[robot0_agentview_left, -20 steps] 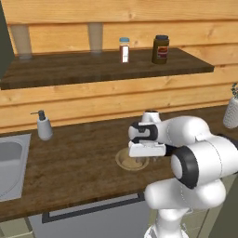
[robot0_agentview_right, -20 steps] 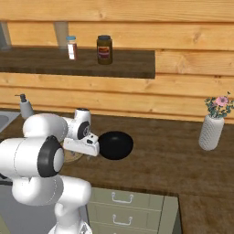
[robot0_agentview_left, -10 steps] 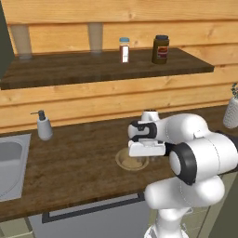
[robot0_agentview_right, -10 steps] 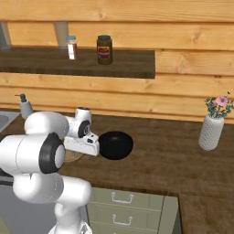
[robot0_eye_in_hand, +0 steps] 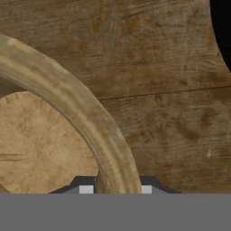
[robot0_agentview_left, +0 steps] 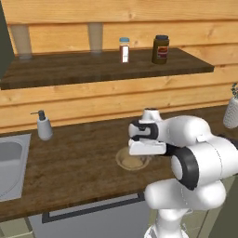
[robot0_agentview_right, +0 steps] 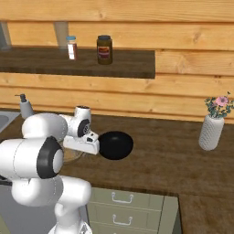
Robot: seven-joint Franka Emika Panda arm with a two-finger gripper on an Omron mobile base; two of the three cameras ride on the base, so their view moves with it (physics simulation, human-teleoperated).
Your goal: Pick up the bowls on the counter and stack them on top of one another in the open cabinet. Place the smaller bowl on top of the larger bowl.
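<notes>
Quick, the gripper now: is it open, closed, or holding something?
Gripper: closed on the thick rim of the smaller bowl, one fingertip inside the rim and one outside; the bowl sits on the counter.

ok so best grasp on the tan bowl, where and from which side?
Take the smaller bowl by its thick rim, from straight above, one finger inside and one outside. It sits upright on the counter, too wide to span. In the hand view the gripper straddles the rim on the side nearest the larger bowl.

Pine-plank wall carries a dark wooden shelf.
</notes>
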